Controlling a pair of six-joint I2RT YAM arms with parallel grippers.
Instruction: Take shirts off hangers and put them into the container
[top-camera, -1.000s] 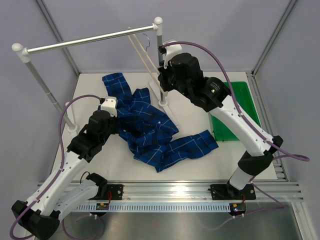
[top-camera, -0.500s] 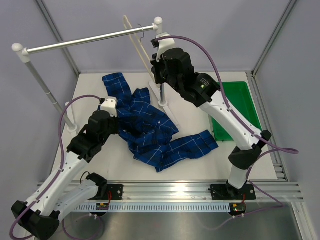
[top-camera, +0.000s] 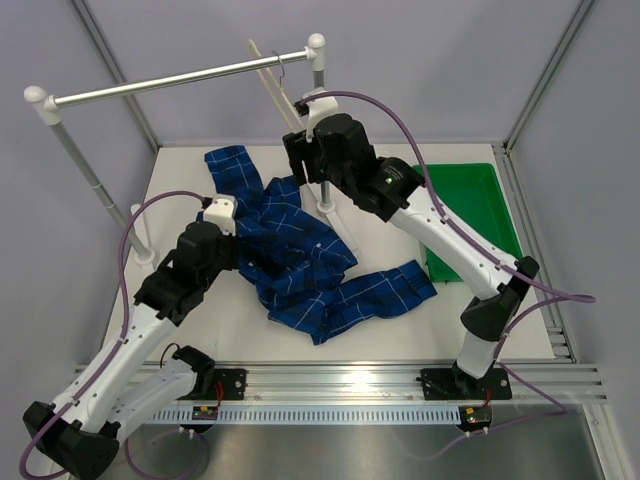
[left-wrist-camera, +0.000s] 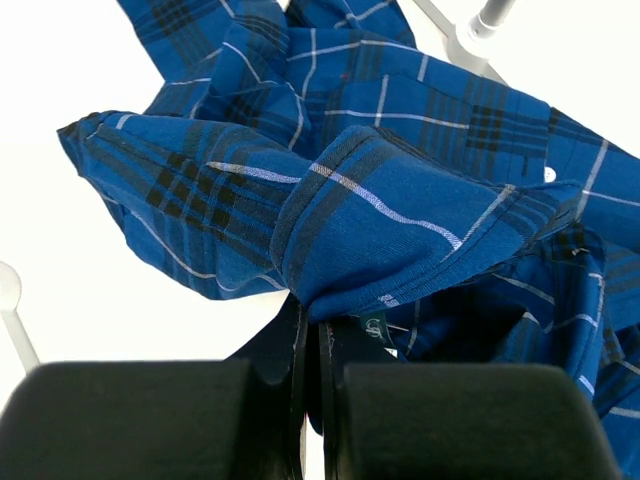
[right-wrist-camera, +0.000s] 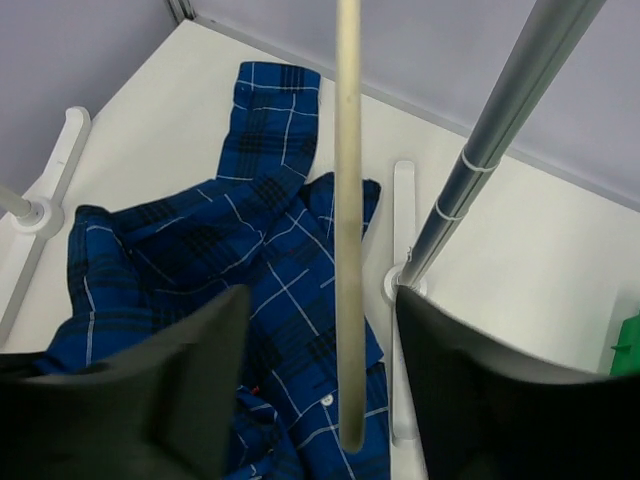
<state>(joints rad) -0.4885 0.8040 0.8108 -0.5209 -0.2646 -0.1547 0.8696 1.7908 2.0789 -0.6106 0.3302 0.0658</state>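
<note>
Shirt (top-camera: 300, 260) sprawls across the table's (top-camera: 400, 335) middle and left, so there's no low pass there. A bare strip runs along the near edge. The green tray (top-camera: 490, 200) fills the far right corner. The rail (top-camera: 180, 80) spans overhead along the far edge. Its post (right-wrist-camera: 480, 150) crowds the right gripper (right-wrist-camera: 318, 330), and the hanger (right-wrist-camera: 347, 200) bar hangs free between its spread fingers.

Everything was lit brightly and evenly from overhead. In the top view, only faint, soft shadows were cast by the shirt (top-camera: 300, 260) on the white table (top-camera: 400, 330). In the left wrist view the table was blown out to plain white and the left fingers (left-wrist-camera: 140, 420) were blurred. In the right wrist view the right fingers (right-wrist-camera: 170, 390) were likewise rendered soft and dark.
</note>
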